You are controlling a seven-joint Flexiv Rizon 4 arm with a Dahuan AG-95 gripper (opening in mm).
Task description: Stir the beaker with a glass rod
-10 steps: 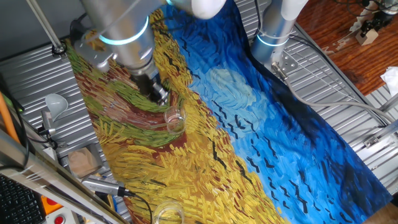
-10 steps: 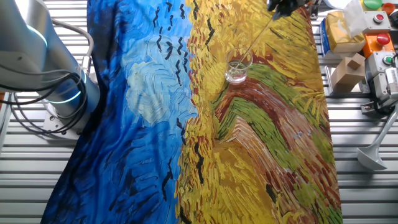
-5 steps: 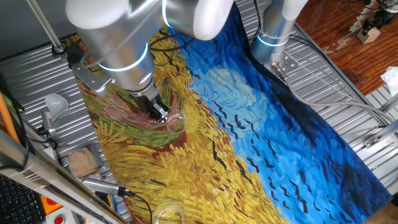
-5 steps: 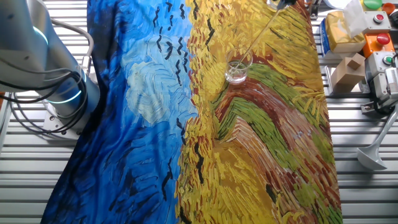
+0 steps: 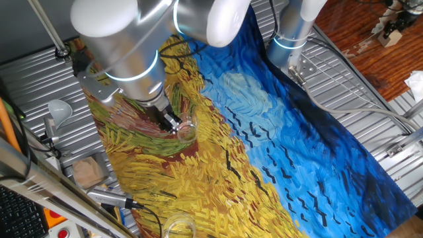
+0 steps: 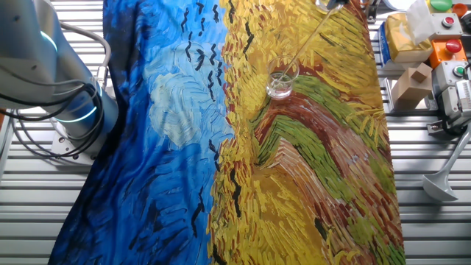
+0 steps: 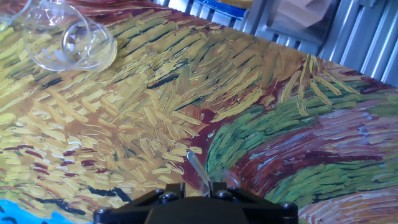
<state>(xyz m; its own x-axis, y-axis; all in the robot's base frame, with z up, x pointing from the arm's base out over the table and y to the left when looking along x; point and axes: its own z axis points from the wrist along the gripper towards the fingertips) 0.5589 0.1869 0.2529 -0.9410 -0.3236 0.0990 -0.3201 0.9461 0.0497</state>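
The beaker (image 5: 187,130) is a small clear glass cylinder that stands upright on the painted cloth; it also shows in the other fixed view (image 6: 280,85). The glass rod (image 6: 302,44) is a thin clear stick that slants from the top edge of that view down into the beaker. My gripper (image 5: 170,121) is shut on the rod's upper part, high above the beaker. In the hand view the rod (image 7: 198,169) runs out from between the black fingers (image 7: 176,188). There the beaker is only a faint glassy shape by the fingers.
A wider clear glass vessel (image 5: 178,228) sits near the cloth's front edge and shows in the hand view (image 7: 68,38). A cardboard box (image 5: 86,172), a white scoop (image 5: 58,110) and a button box (image 6: 450,53) lie beside the cloth. A second arm's base (image 5: 291,30) stands behind.
My gripper has moved a little way sideways, at about the same height. The rod's lower end has stayed in the beaker. The beaker has not moved.
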